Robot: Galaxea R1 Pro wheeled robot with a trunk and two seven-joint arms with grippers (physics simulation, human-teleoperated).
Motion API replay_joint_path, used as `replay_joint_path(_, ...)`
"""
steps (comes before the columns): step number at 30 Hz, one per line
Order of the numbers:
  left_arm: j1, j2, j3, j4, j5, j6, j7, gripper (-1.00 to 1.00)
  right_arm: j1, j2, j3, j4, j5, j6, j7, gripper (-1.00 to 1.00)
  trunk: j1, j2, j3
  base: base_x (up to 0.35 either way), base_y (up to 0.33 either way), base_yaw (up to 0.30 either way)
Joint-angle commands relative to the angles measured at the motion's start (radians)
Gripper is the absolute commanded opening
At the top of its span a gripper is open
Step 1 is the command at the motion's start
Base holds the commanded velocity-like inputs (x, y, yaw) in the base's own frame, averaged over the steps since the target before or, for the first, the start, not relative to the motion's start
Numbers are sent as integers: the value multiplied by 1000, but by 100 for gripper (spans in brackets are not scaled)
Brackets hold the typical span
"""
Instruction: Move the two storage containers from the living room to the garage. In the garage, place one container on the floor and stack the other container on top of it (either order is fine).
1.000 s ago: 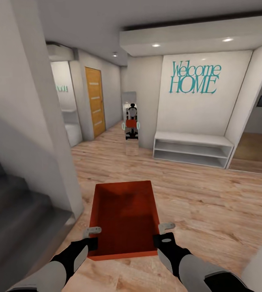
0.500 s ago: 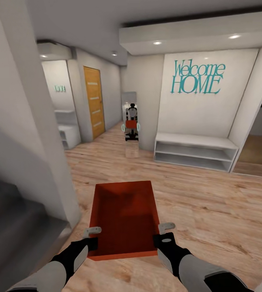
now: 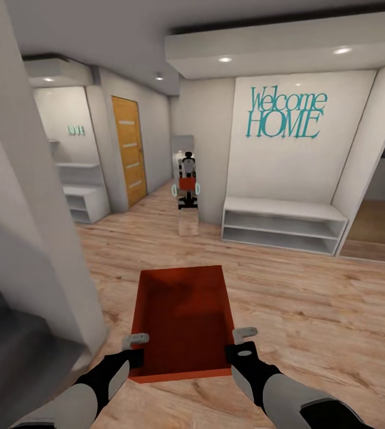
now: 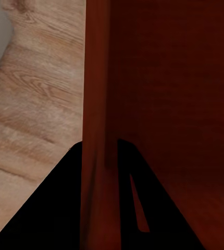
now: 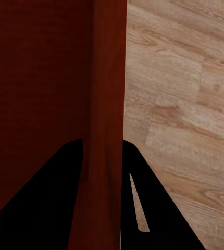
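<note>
**Red container carried between both claws over the wood floor**

In the head view, lower centre of the frame, one red-orange storage container is held level above the light wood-plank floor, its open top facing up and its long axis running away from the robot. The left claw is clamped on the container's left wall near the close corner; the left wrist view shows that wall passing between the dark fingers, one outside and one inside. The right claw is clamped likewise on the right wall, as the right wrist view shows.

Beyond, at upper right of the frame, teal "Welcome HOME" lettering sits on a white wall above a low white shelf unit. Left of centre stands a tall mirror reflecting the robot, and further left an orange-wood door. A grey wall corner fills the left edge
</note>
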State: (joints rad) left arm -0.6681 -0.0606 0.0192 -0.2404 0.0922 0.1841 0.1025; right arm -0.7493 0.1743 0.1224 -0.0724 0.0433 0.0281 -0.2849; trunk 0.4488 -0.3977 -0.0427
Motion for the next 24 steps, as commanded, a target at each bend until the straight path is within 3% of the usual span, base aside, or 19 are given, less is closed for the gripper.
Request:
replay_joint_path(1,-1,50,13,-20,12,6,8,-100,-1,0,-10,4,-5,3,-11,-100,1,-2,-2,321,0,-2)
replay_joint_path(24,-1,48,12,-20,12,6,8,-100,-1,0,-10,4,-5,3,-11,-100,1,-2,-2,321,0,0)
